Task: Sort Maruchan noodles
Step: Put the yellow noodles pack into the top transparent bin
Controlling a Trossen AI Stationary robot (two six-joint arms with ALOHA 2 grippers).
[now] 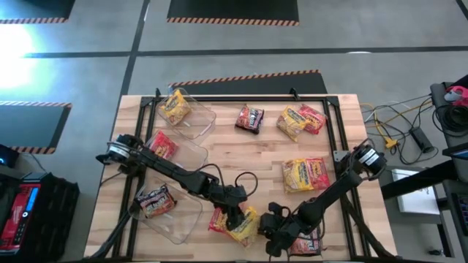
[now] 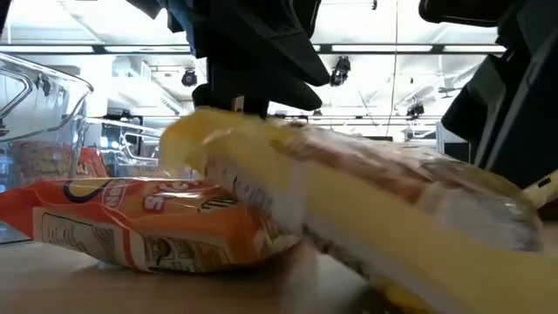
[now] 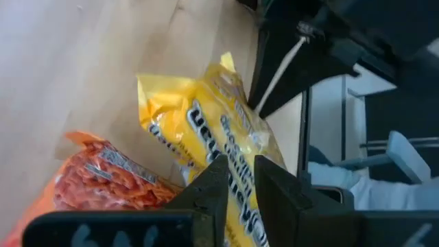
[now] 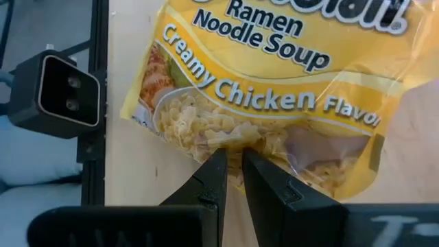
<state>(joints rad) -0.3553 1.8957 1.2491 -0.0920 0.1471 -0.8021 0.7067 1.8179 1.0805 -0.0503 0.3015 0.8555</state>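
Yellow noodle packet point(image 2: 366, 218) filling the low view's foreground, lying tilted over an orange packet point(image 2: 148, 222) on the table point(image 2: 52, 283).

Left end effector point(image 3: 236, 175), at the near table edge, is hovering over that yellow packet, fingers slightly apart. Right end effector point(image 4: 233, 168), just beside it, is pinching the edge of the same yellow packet point(image 4: 274, 89).

Outward: pale wooden table point(image 1: 219, 157) carrying more packets and clear bins point(image 1: 191, 120) along the left. Grey floor point(image 1: 219, 36) with striped hazard tape; cables point(image 1: 395, 120) lying to the right.
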